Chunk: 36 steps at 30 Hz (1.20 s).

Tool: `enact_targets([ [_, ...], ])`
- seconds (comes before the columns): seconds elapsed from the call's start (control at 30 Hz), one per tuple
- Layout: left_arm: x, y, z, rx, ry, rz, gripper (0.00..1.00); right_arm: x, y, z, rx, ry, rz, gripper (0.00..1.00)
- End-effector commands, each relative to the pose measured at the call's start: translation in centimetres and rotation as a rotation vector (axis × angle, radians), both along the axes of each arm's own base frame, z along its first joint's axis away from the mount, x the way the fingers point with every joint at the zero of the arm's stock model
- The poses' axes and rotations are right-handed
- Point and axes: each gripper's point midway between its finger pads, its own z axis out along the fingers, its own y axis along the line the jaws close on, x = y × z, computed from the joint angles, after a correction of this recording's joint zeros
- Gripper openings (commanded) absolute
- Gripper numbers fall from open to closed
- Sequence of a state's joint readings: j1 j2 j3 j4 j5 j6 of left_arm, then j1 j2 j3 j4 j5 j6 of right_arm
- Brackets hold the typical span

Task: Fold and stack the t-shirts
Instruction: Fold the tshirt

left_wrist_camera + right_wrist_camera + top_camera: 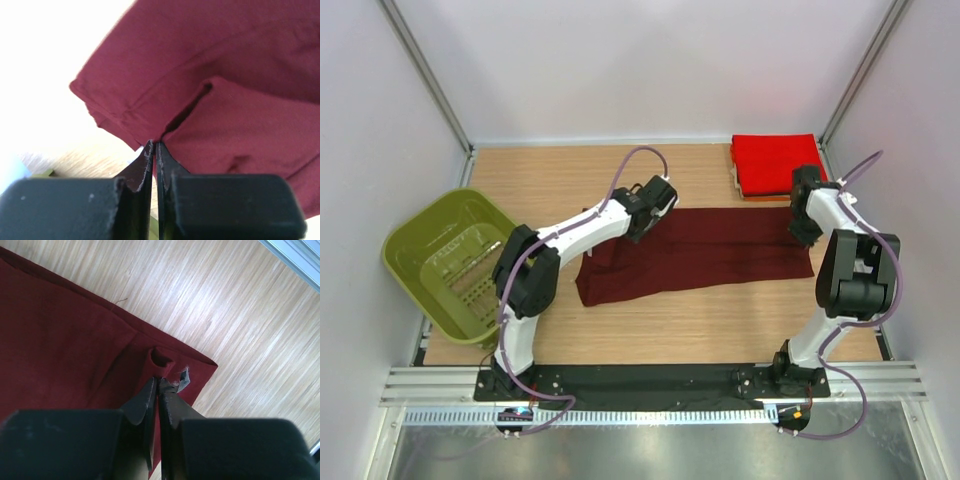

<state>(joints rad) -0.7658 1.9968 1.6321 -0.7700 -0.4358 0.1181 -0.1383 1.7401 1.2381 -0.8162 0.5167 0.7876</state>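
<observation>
Top view: maroon t-shirt (pixel 700 258) lies on the table (pixel 700 335) at centre as a long band running from 8 o'clock to 3 o'clock, apparently already doubled lengthwise. Red t-shirt (pixel 775 162) sits folded at 1 o'clock, apart from the band. Olive basket (pixel 448 262) at 9 o'clock. Left gripper (pixel 642 228) is above the band's far edge towards 11 o'clock; right gripper (pixel 806 238) is down at its 3 o'clock end. Left wrist view: fingertips (pixel 146 156) nearly together, only a slit between them, and maroon cloth is drawn to a point in the nip at 12 o'clock, so it is pinching the shirt. Right wrist view: fingertips (pixel 147 394) likewise all but closed, with a small pucker of cloth gathered just ahead of them near the shirt's corner; bare wood from 12 to 4 o'clock. It reads as a pinch too. Judgement: this is mid-fold of the maroon shirt, long fold laid. The next move calls for letting go cleanly without dragging the layers, then regripping to fold crosswise into a rectangle for the red pile.
</observation>
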Motion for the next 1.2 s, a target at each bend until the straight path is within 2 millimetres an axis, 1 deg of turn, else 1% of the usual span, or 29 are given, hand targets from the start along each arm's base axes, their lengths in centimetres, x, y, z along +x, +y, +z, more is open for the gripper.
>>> enact_targets([
  [0.0,2.1,0.6,2.2,-0.007,-0.065,0.073,0.05,1.8,-0.5,2.2,-0.024,-0.053,0.009,0.12],
  [0.07,2.4,0.5,2.2,-0.012,-0.062,0.09,0.05,1.4,-0.7,2.5,-0.035,-0.037,-0.002,0.13],
  [0.1,2.9,0.2,2.6,-0.023,-0.071,0.09,0.05,1.4,-0.9,2.9,-0.043,-0.039,-0.011,0.13],
  [0.13,2.9,-0.1,2.3,-0.022,-0.064,0.087,0.05,1.2,-1.0,2.8,-0.042,-0.035,-0.017,0.13],
  [0.17,3.0,-0.3,2.3,-0.028,-0.062,0.086,0.05,1.2,-1.0,2.8,-0.043,-0.034,-0.02,0.15],
  [0.2,3.2,-0.4,2.3,-0.026,-0.064,0.084,0.06,1.0,-1.2,2.7,-0.048,-0.023,-0.022,0.21],
  [0.23,3.3,-0.5,1.9,-0.019,-0.056,0.084,0.07,0.9,-1.3,2.7,-0.05,-0.016,-0.025,0.22],
  [0.3,3.4,-0.4,1.6,-0.014,-0.056,0.086,0.09,0.7,-1.4,2.5,-0.049,-0.002,-0.03,0.22],
  [0.4,3.6,-0.2,1.4,-0.008,-0.057,0.093,0.15,0.4,-1.5,2.9,-0.052,0.003,-0.036,0.22],
  [0.43,3.9,-0.2,1.6,-0.007,-0.067,0.1,0.19,0.2,-1.6,3.1,-0.055,0.002,-0.038,0.23],
  [0.5,4.1,0.0,2.1,0.0,-0.081,0.117,0.2,0.1,-1.6,3.4,-0.057,0.007,-0.032,0.25],
  [0.53,4.3,0.2,2.7,0.009,-0.099,0.133,0.23,-0.2,-1.5,3.5,-0.051,0.013,-0.024,0.26],
  [0.57,4.6,0.3,3.9,0.0,-0.118,0.148,0.25,-0.2,-1.2,3.6,-0.037,0.012,-0.013,0.27],
  [0.63,4.5,0.1,5.5,-0.042,-0.13,0.18,0.29,-0.5,-0.8,2.9,-0.003,0.016,0.047,0.29],
  [0.67,4.1,0.0,6.6,-0.068,-0.123,0.2,0.3,-0.3,0.4,2.7,0.067,-0.008,0.089,0.3],
  [0.7,3.6,-0.2,7.5,-0.113,-0.119,0.228,0.32,-0.6,0.7,1.7,0.098,-0.001,0.13,0.31],
  [0.73,3.1,-0.2,7.8,-0.135,-0.102,0.238,0.33,-0.7,1.2,1.3,0.124,-0.003,0.151,0.31],
  [0.77,2.2,-0.2,7.6,-0.146,-0.061,0.242,0.34,-0.8,1.5,0.9,0.139,-0.001,0.16,0.31],
  [0.8,1.5,0.2,7.3,-0.15,-0.045,0.268,0.34,-1.5,1.7,0.1,0.149,0.014,0.162,0.31],
  [0.83,1.1,0.6,7.6,-0.155,-0.044,0.28,0.35,-1.3,1.7,-0.3,0.147,0.005,0.162,0.31],
  [0.87,0.6,1.1,7.4,-0.149,-0.028,0.289,0.35,-2.0,1.7,-1.3,0.154,0.024,0.15,0.31],
  [0.9,-0.1,1.9,6.5,-0.127,-0.004,0.303,0.35,-1.8,1.8,-1.8,0.171,0.015,0.144,0.31],
  [0.93,-0.6,2.5,6.6,-0.133,0.004,0.33,0.35,-2.0,1.7,-2.4,0.183,0.015,0.132,0.31],
  [0.97,-1.0,2.8,6.2,-0.142,0.03,0.342,0.35,-2.1,1.7,-2.8,0.187,0.017,0.125,0.31],
  [1.0,-1.3,3.9,5.7,-0.136,0.053,0.378,0.35,-2.8,1.4,-3.7,0.176,0.052,0.112,0.3],
  [1.07,-1.8,4.9,5.3,-0.169,0.094,0.432,0.36,-3.7,0.6,-4.2,0.15,0.091,0.08,0.29],
  [1.1,-2.2,4.9,4.9,-0.203,0.135,0.447,0.36,-4.5,0.4,-4.5,0.143,0.117,0.071,0.28],
  [1.13,-2.1,5.9,4.4,-0.229,0.166,0.488,0.37,-5.0,0.2,-4.6,0.137,0.124,0.064,0.28],
  [1.17,-2.0,6.0,4.5,-0.268,0.181,0.513,0.37,-5.8,0.1,-4.9,0.142,0.14,0.057,0.28],
])
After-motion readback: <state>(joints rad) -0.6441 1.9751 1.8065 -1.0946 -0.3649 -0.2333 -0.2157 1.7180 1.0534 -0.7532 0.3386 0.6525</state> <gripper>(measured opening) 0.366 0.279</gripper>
